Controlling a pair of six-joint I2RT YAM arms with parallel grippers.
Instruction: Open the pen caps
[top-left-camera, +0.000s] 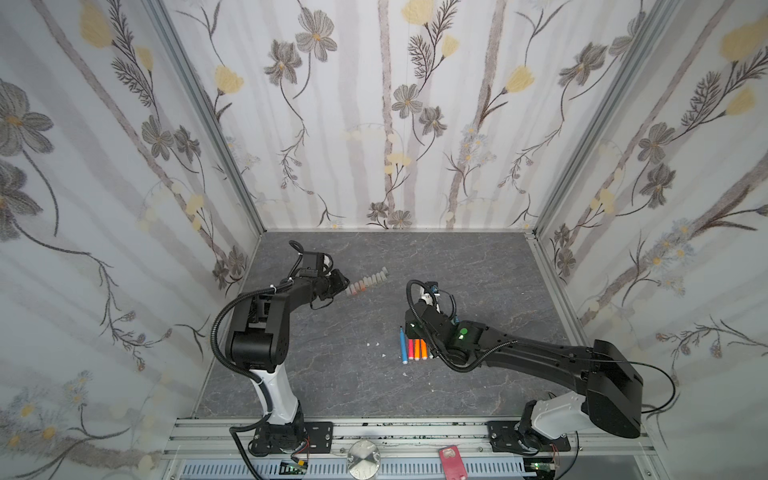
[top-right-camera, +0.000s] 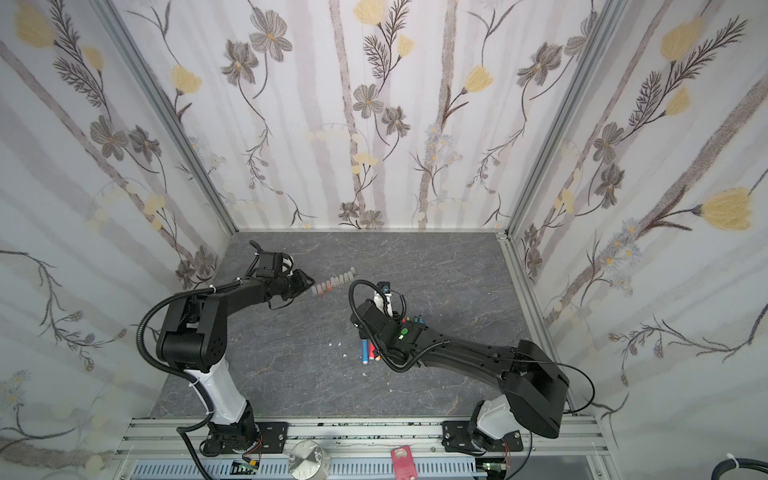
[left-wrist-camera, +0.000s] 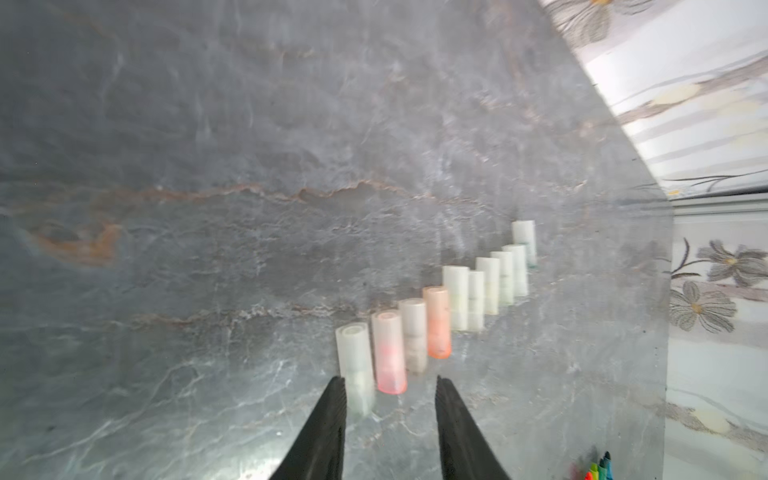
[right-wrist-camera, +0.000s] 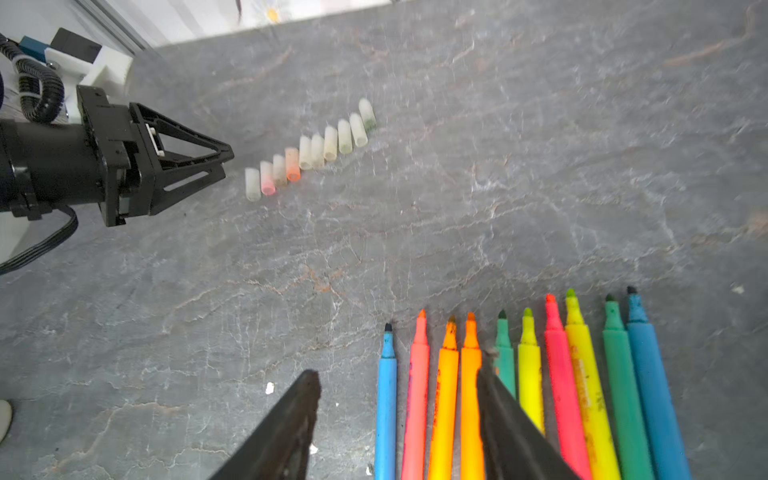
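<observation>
You see ten pale pen caps (top-left-camera: 366, 282) off, lying in slanted row, middle of top view. Bright pens (top-left-camera: 415, 348), tips bare, side by side, lower right of caps.

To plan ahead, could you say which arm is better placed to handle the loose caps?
Left: the left gripper, open, sits right at the row of caps, while the right gripper hovers over the pens.

My left pincer (left-wrist-camera: 388, 382) stands spread at one end of the caps (left-wrist-camera: 436, 320), a slanting row packed side by side with no gap to slip between. The bench (top-left-camera: 478, 270) on both sides of that row is bare. My right pincer (right-wrist-camera: 397, 370) hangs spread above the pens (right-wrist-camera: 528, 395), which lie close together; open bench separates pens from caps, holding only small white crumbs (right-wrist-camera: 269, 387).
</observation>
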